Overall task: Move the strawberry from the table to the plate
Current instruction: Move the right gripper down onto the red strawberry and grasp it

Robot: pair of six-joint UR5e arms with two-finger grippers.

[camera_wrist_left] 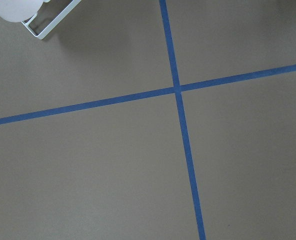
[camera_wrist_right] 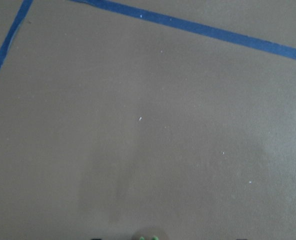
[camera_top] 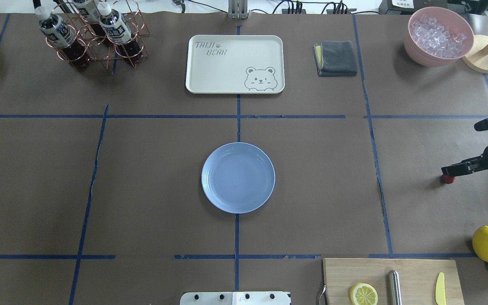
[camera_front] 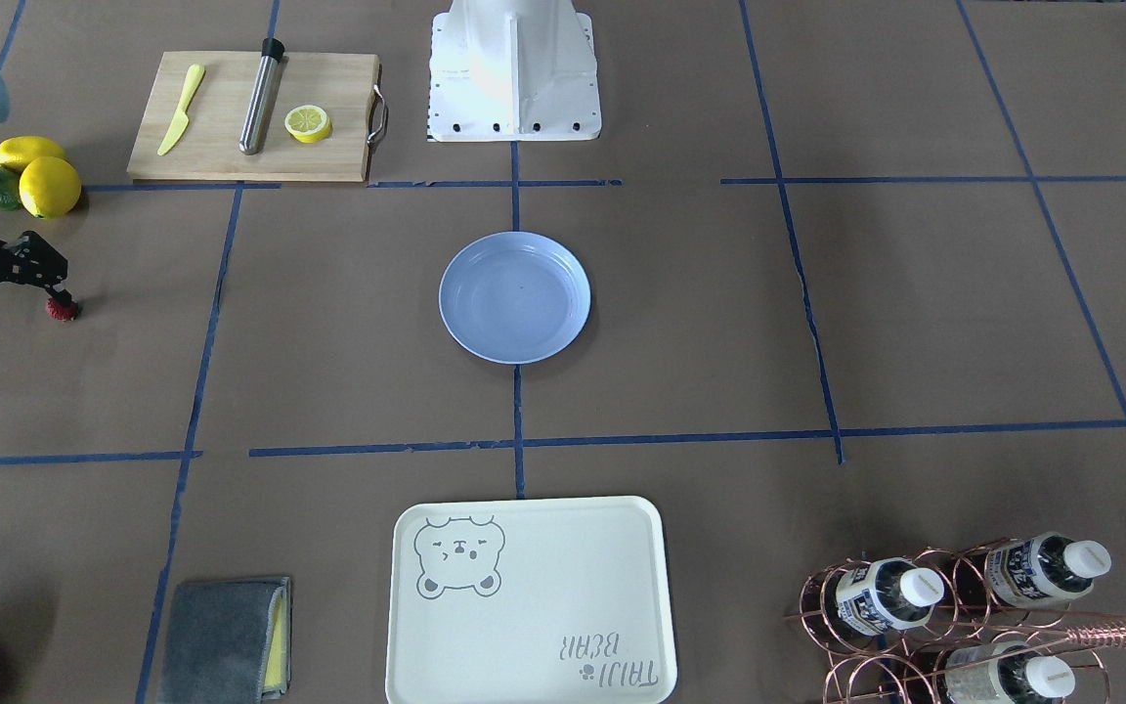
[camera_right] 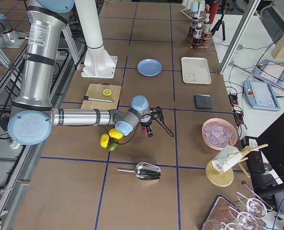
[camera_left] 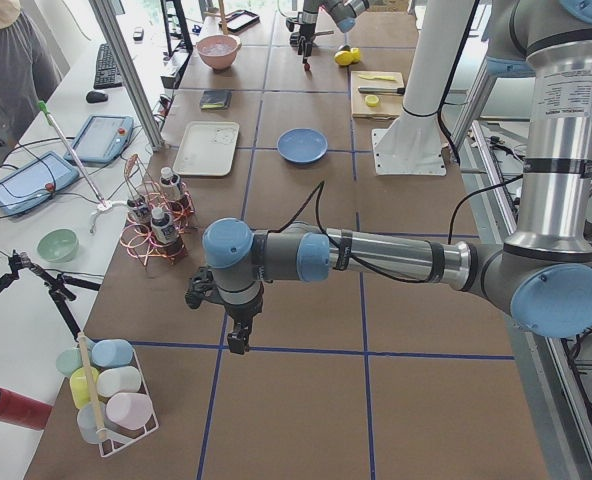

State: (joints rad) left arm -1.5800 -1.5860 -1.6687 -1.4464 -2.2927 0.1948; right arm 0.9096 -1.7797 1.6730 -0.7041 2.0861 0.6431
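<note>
The strawberry (camera_front: 63, 310), small and red, lies on the brown table (camera_front: 348, 323) far out on my right side, also visible from above as the strawberry (camera_top: 447, 179). My right gripper (camera_front: 47, 299) is low over it, open, with one fingertip right beside the berry; only a green bit of the strawberry (camera_wrist_right: 148, 237) shows at the right wrist view's bottom edge. The light-blue plate (camera_front: 514, 297) sits in the table's middle with nothing on it, far from the berry. My left gripper (camera_left: 238, 340) hangs over bare table at the other end; it is open.
Two lemons and a lime (camera_front: 25, 174) lie close behind the right gripper. A cutting board (camera_front: 252, 117) holds a lemon slice, a knife and a metal rod. Further off are a cream bear tray (camera_front: 529, 601), a grey cloth (camera_front: 226, 640), a bottle rack (camera_front: 954, 616) and a pink ice bowl (camera_top: 439, 36).
</note>
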